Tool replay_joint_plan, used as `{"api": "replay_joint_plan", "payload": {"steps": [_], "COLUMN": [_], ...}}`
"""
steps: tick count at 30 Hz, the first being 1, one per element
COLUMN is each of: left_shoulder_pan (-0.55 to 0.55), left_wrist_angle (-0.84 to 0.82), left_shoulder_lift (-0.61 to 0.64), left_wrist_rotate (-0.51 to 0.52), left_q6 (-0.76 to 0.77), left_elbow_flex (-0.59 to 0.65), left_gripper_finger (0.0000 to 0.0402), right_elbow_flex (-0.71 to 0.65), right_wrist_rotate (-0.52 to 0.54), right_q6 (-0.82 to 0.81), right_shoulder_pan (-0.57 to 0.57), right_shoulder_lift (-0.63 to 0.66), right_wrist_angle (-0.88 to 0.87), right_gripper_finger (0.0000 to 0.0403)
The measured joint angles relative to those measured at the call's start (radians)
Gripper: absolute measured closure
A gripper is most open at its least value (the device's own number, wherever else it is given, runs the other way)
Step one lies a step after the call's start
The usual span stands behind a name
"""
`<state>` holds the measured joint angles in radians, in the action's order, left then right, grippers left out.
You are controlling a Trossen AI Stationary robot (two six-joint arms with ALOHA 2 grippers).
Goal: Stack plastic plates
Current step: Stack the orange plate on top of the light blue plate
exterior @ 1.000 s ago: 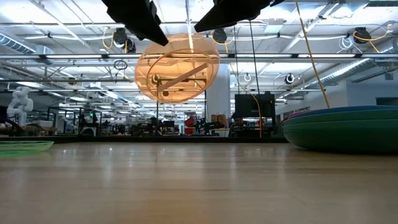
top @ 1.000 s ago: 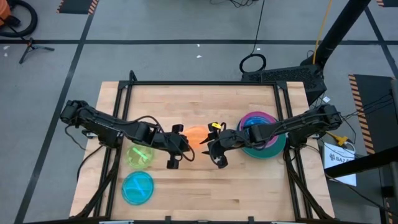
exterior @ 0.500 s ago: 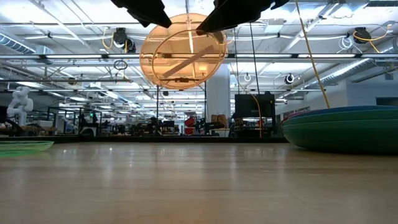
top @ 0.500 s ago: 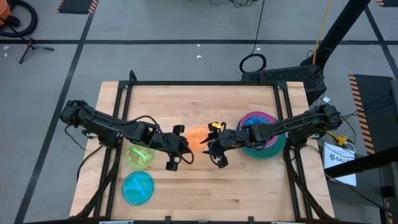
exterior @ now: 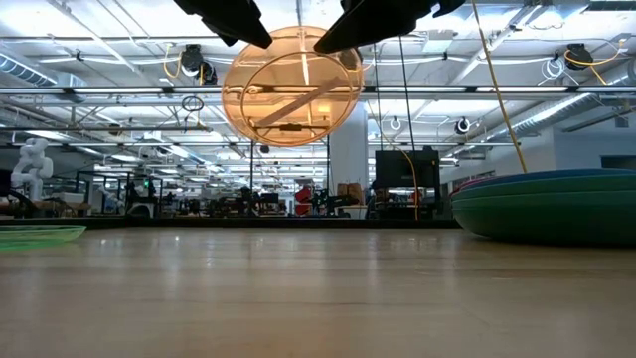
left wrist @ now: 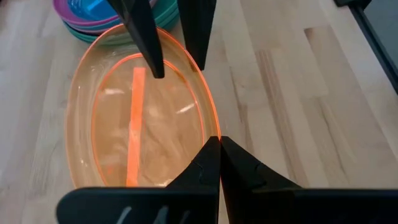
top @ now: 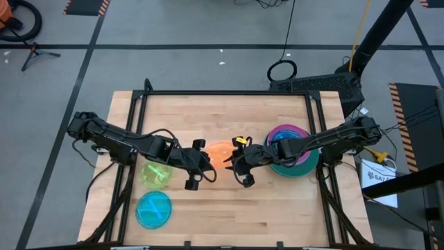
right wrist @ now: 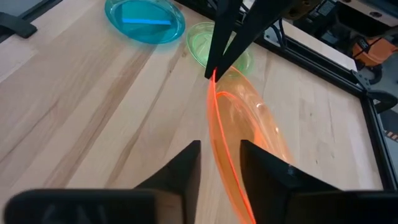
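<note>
Two grippers meet at one orange plate over the middle of the table. In our left wrist view, the left gripper has its fingers pressed together on the near rim of that plate, clamped tight with the thin orange edge caught between them. Across the plate, the right gripper stands at the far rim, its two fingers apart with the rim between their tips. The right wrist view confirms this: the right gripper's own fingers sit on either side of the glowing orange edge with a gap showing around it, so we read them as spread and not yet pinching.

From table height we see the orange plate held well above the wood, tilted nearly on edge so its round face is turned toward the camera, with both dark grippers coming down onto its upper rim.

Farther out, on the right arm's side, a stack of plates rests on the table: a teal plate at the bottom, magenta above it and blue on top. On the left arm's side, a lime plate lies flat under the left arm, and a cyan plate lies beside it, nearer the table's front edge.
</note>
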<state>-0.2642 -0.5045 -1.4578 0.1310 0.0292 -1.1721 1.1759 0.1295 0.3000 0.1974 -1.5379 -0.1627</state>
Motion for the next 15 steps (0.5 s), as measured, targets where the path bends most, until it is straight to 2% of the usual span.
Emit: {"api": "replay_joint_plan", "payload": {"steps": [9,15], "left_shoulder_pan": [0.0,0.002], "left_wrist_angle": [-0.002,-0.001], "left_shoulder_lift": [0.0,0.0], "left_wrist_rotate": [0.001,0.023], "left_q6": [0.002,0.003], "left_elbow_flex": [0.0,0.0], "left_gripper_finger": [0.0398,0.0382], "right_elbow_flex": [-0.001,-0.002], "right_wrist_rotate": [-0.003,-0.009], "right_q6": [0.018,0.028], "right_shoulder_pan": [0.0,0.0], "right_shoulder_lift": [0.0,0.0], "right_wrist_angle": [-0.005,-0.008], "right_gripper_finger": [0.0372,0.0399]}}
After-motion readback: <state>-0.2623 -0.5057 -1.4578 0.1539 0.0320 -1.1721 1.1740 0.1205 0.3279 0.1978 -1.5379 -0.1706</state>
